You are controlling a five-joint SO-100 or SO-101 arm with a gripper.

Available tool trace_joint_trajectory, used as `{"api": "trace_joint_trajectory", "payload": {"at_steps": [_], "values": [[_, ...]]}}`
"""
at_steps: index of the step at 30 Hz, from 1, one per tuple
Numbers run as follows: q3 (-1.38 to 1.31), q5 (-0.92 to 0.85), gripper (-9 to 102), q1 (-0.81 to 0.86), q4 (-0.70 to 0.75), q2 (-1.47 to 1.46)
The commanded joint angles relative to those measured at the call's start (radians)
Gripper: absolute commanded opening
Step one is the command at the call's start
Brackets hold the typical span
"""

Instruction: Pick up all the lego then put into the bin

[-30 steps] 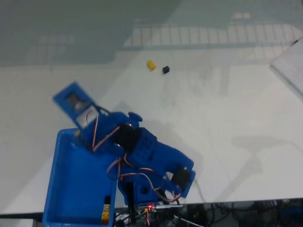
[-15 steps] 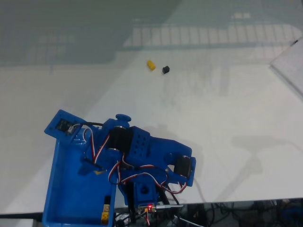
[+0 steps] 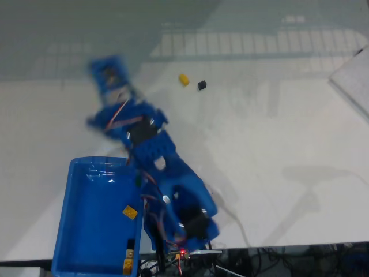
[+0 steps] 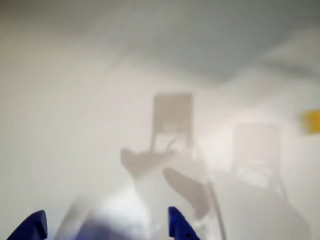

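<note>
- Now a yellow lego brick lies on the floor of the blue bin, where a second ago none lay; another yellow piece sits by the bin's near wall.
- Beyond the bin, a yellow brick and a black brick wait on the table.
- The end effector has swung away from the bin toward them, fingers spread and empty: one delivery done, two left.
</note>
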Motion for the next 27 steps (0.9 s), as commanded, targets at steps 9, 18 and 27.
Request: {"api": "trace_joint_trajectory", "payload": {"at_steps": [9, 18, 27], "values": [[-0.005, -0.003, 31, 0.63, -0.549, -0.479], [-0.114, -0.201, 31, 0.635, -0.66, -0.762], [-0.425, -0.383, 29, 0.578, -0.6, -0.991]]}}
